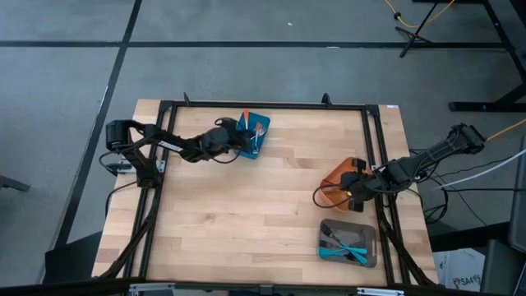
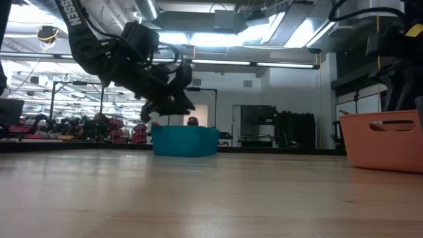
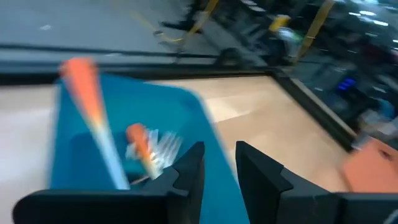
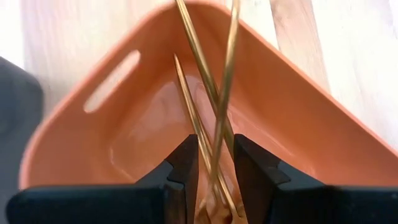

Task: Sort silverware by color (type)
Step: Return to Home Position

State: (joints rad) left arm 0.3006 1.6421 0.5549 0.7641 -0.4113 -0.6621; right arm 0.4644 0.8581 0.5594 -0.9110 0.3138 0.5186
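Fingers of my left gripper stand narrowly parted, empty, above orange forks in the blue bin. The right gripper is likewise parted over gold forks in the orange bin. Blue forks lie in the grey bin. I judge sorting done.

A wooden table has a black frame along its edges. A blue bin sits midway along the far edge. An orange bin stands by the right edge, and a grey bin sits at the near right corner. On the floor beyond the far right corner stands what may be a tripod.
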